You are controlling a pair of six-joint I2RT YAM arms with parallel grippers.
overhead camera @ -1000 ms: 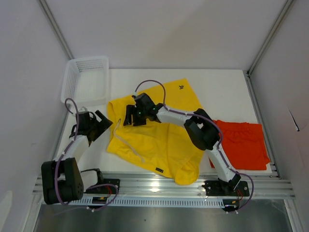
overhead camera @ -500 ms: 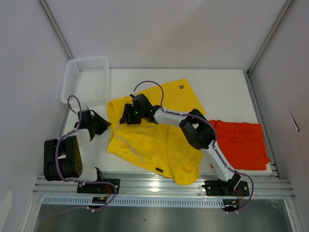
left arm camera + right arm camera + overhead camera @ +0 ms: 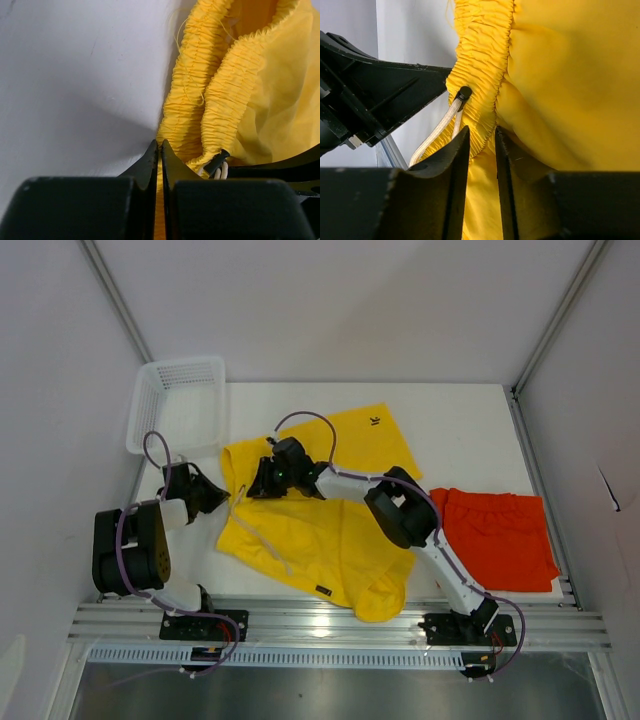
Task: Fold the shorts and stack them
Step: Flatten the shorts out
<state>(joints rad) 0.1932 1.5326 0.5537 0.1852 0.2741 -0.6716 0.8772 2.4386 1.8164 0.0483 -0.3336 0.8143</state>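
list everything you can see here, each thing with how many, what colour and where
yellow shorts: one, bright yellow, spread across the middle of the table
orange-red shorts: one, orange-red, lying flat at the table's right side
drawstring: one, white, hanging out of the yellow shorts' waistband
basket: one, white mesh plastic, far left corner
table: one, white, under everything
rail: one, silver metal, along the near edge under the arm bases
left gripper: one, black, closed on the yellow waistband at its left end
right gripper: one, black, closing on the same waistband beside the drawstring hole
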